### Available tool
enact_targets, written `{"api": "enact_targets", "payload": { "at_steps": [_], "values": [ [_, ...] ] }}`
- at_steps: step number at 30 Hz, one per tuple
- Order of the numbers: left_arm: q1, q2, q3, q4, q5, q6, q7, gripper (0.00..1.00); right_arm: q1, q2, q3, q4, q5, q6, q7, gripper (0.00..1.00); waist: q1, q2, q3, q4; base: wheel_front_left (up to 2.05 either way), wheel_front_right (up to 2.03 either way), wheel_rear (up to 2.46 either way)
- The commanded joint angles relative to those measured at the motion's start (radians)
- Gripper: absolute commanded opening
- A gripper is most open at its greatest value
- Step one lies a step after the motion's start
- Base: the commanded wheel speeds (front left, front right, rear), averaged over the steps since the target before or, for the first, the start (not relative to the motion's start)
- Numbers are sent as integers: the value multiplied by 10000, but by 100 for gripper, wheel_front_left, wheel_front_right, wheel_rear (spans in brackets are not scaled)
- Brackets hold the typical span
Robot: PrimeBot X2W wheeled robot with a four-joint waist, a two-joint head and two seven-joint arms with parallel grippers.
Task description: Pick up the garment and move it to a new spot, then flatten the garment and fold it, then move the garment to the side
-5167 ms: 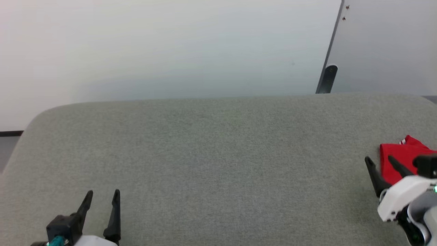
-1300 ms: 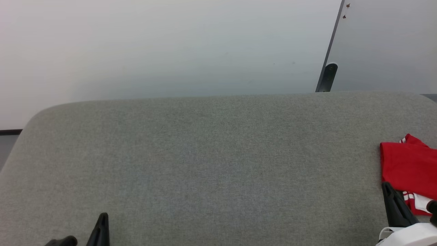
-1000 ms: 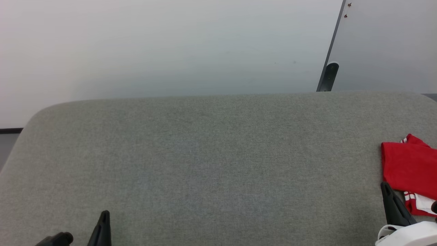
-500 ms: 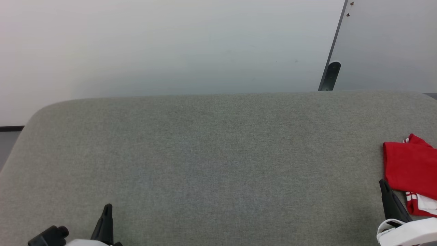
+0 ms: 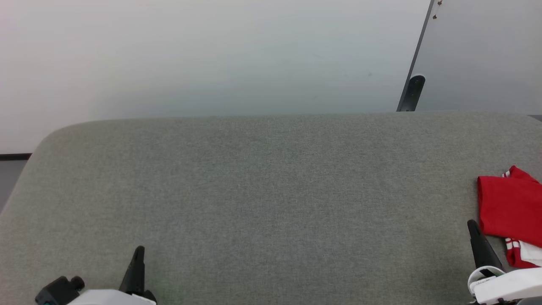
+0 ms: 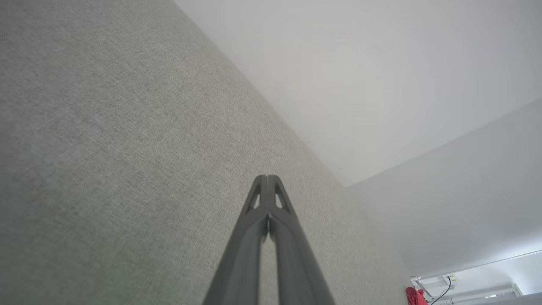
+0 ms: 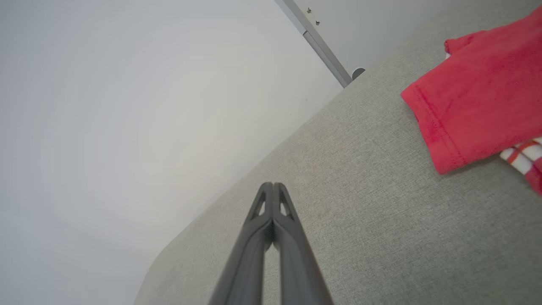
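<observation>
The left gripper [image 5: 138,253], its two dark fingers pressed together on nothing, is seen at the lower left of the head view, pointed up over the grey fabric-covered table [image 5: 271,182]. The right gripper [image 5: 472,226], likewise clamped and empty, is seen at the lower right above its pale wrist shell. One folded red jersey garment [image 5: 506,209] with white-and-red striped trim is laid at the frame's right edge, just beside the right fingers and untouched. Two grippers, one garment and one table are counted.
</observation>
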Motion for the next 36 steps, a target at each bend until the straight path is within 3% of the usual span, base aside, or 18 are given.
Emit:
{"api": "enact_targets", "payload": {
  "at_steps": [1, 36],
  "values": [
    [-282, 16, 115, -67, -247, -102, 74, 0, -305, -15, -43, -70, 306, -1, 39, 0, 0, -1, 5, 6, 0, 0, 0],
    [-909, -774, 767, 317, -3059, -734, 1021, 0, -659, 383, -190, 384, 3678, -3, 485, 0, 0, -1, 120, 137, 0, 0, 0]
  ]
}}
